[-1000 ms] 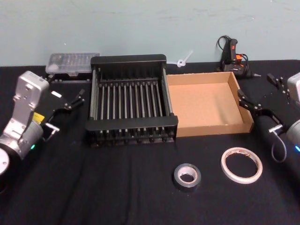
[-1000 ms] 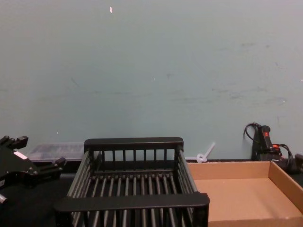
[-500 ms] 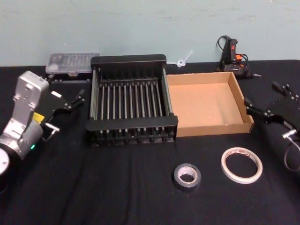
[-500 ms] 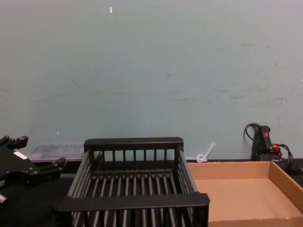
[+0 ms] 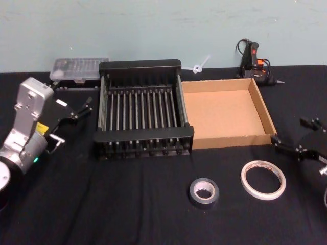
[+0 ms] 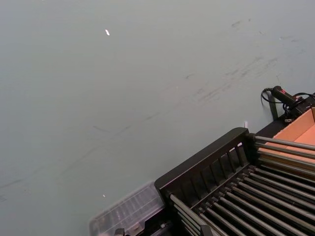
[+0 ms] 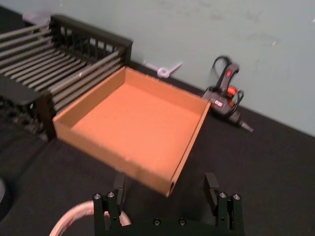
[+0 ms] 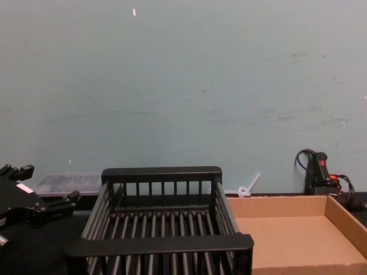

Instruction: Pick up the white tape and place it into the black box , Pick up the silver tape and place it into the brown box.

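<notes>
The white tape [image 5: 263, 179] lies flat on the black cloth at the front right, and its edge shows in the right wrist view [image 7: 78, 216]. Left of it lies the silver tape [image 5: 204, 191]. The black box [image 5: 140, 65] stands mid-table, with the brown box [image 5: 225, 115] touching its right side. My right gripper [image 5: 288, 130] hovers open just right of the white tape, near the brown box's front right corner [image 7: 170, 184]; its jaws stand wide apart [image 7: 165, 187]. My left gripper [image 5: 82, 106] hovers open left of the black box [image 8: 51, 183].
A clear plastic case [image 5: 79, 69] sits behind the black box's left corner. A black and orange glue gun [image 5: 254, 61] with its cord lies behind the brown box, and a white plastic piece [image 5: 200, 65] lies by the wall. The teal wall closes off the back.
My right gripper has moved from beside the brown box's right wall toward the table's front, ending near the box's front right corner. The left arm and both tapes have stayed put.
</notes>
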Controlling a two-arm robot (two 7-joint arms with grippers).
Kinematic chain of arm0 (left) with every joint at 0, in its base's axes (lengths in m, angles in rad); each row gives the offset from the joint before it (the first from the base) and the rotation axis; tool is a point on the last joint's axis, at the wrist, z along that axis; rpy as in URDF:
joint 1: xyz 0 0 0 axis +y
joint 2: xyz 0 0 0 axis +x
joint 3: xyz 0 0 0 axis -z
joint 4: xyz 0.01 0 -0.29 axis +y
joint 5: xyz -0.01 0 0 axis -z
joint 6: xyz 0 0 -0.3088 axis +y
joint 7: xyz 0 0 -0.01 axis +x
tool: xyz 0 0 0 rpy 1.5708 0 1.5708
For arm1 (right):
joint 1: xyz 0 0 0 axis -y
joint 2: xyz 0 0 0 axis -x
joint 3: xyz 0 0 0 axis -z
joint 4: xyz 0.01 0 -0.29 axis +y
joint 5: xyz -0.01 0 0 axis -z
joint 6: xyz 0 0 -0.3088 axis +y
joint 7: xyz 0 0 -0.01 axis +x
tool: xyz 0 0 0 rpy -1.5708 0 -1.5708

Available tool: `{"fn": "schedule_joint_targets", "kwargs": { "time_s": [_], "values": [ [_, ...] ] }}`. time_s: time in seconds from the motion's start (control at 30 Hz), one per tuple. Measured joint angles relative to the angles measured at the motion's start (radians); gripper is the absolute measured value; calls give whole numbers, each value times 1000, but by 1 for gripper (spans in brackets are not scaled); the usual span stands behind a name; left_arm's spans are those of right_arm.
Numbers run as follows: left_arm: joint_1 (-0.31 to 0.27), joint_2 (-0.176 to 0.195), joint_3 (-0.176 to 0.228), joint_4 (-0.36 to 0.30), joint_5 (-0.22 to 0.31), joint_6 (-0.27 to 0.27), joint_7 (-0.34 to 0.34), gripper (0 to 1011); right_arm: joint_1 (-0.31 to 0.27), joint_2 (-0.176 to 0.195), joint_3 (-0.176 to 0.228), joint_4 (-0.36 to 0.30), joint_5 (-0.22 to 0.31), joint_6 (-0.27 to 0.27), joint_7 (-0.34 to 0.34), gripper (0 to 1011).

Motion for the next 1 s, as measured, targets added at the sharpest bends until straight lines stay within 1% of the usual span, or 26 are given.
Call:
{"fn": "schedule_joint_targets", "kwargs": {
  "time_s": [0.23,0.5,0.77,1.0],
  "values": [
    [0,0,0,0,0,0,0,1001,-36,11,10,-15,12,49,38,1002],
    [0,0,0,0,0,0,0,1001,-56,1,12,-16,21,98,70,1002],
    [0,0,0,0,0,0,0,1001,-57,-14,13,0,14,126,86,1002],
    [0,0,0,0,0,0,0,1001,-45,-32,9,28,-4,133,106,1002]
  ]
}}
